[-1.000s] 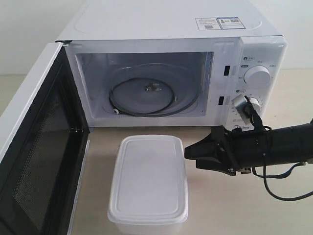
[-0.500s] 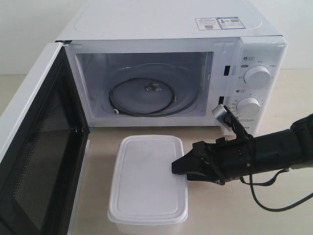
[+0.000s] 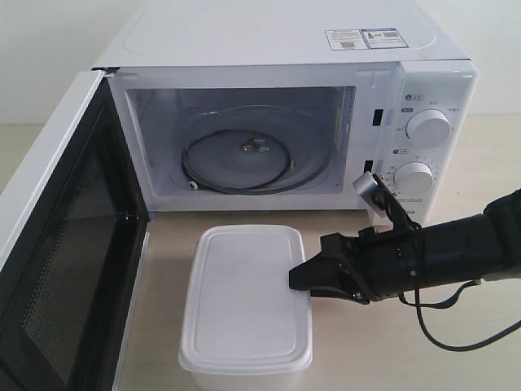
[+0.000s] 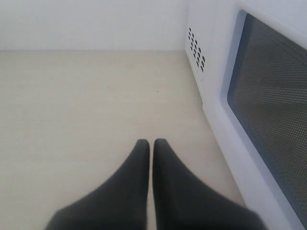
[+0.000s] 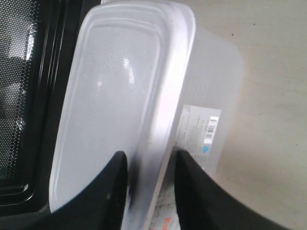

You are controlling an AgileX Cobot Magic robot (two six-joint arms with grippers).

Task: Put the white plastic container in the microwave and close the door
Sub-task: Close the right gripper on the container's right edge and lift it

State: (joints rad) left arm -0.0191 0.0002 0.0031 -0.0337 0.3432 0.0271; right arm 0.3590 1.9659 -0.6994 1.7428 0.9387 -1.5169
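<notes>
Right gripper [image 5: 148, 160]: fingers apart, astride the lid rim of the container [image 3: 244, 301]. Left gripper [image 4: 151, 143]: fingers together, over bare table [image 4: 72, 96]. Oven door [image 3: 49, 244] open.

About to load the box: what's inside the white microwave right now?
Inside the white boxy microwave: only a round clear glass turntable over a dark roller ring. No dish or food shows. The cavity ceiling is hidden.

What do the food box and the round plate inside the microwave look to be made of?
Box: milky translucent plastic, smooth, with soft highlights on the lid. Plate: probably clear glass, glossy; the dark ring beneath shows through it.
</notes>
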